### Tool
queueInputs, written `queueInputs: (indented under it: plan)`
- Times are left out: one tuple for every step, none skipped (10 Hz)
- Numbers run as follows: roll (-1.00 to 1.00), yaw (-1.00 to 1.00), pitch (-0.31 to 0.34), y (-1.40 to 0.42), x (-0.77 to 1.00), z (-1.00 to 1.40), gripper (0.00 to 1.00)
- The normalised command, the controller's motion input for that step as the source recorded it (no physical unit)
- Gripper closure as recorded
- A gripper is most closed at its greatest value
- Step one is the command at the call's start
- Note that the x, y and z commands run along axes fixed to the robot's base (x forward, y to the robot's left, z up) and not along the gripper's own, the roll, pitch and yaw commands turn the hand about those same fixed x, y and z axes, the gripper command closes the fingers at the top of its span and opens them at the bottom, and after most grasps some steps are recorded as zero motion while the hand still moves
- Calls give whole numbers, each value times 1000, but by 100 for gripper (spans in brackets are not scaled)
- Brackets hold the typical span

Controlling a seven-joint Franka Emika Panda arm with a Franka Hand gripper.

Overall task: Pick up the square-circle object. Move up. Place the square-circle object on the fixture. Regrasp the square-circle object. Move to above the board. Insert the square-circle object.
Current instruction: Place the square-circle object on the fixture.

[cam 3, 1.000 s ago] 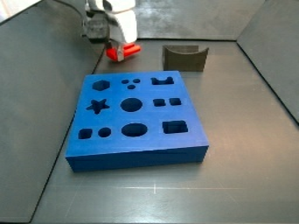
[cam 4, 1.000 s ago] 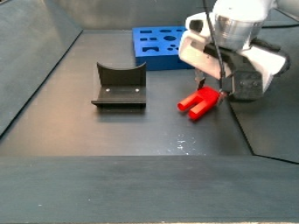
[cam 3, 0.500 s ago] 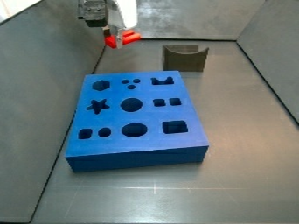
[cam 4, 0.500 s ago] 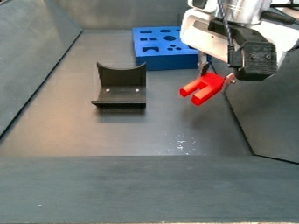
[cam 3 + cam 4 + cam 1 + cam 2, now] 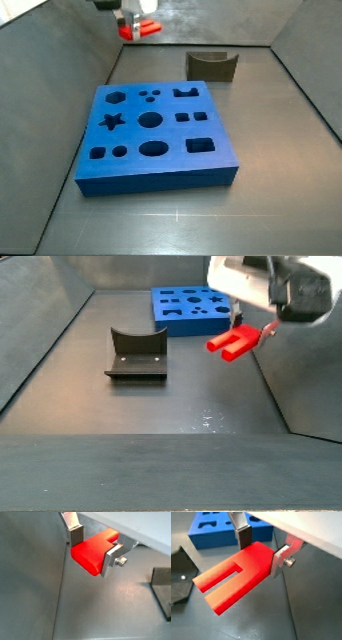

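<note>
My gripper [image 5: 93, 549] is shut on the red square-circle object [image 5: 92, 552], one finger on each side of its flat end. In a wrist view the object [image 5: 234, 579] shows its two pegs pointing away from the fingers. In both side views the gripper holds the object [image 5: 139, 29] [image 5: 238, 340] well above the floor, near a side wall. The dark fixture [image 5: 135, 354] [image 5: 211, 65] stands on the floor apart from it, its recess empty. The blue board [image 5: 155, 138] [image 5: 191, 309] lies flat with its cut-out holes open.
Grey walls enclose the floor; the gripper hangs close to one wall [image 5: 301, 376]. A corner of the fixture [image 5: 181, 582] shows left of the held object and part of the board [image 5: 218, 529] above it in a wrist view.
The gripper has risen steadily with the red object in it, from just above the floor to high above it. The fixture and the board have not moved.
</note>
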Motion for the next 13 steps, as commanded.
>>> queueInputs:
  plan:
    - [-59, 17, 31, -16, -18, 1000, 100]
    - [-72, 18, 31, -21, -21, 1000, 100]
    - [-82, 18, 31, -23, -22, 1000, 100]
    - [-95, 17, 32, -22, -15, 815, 100]
    - [-101, 15, 36, -22, -12, 718, 100]
    - [-118, 11, 47, -18, 0, 476, 100]
    - [-126, 9, 51, -15, 7, 332, 100]
    - [-133, 5, 54, -13, 6, 184, 100]
    - [-19, 1000, -39, -91, 1000, -40, 100]
    - [-14, 1000, -37, -89, 1000, -49, 100]
    - [-10, 1000, -36, -81, 1000, -50, 100]
    - [-10, 1000, -35, -74, 1000, -49, 100]
    - [-10, 1000, -36, -68, 1000, -51, 100]
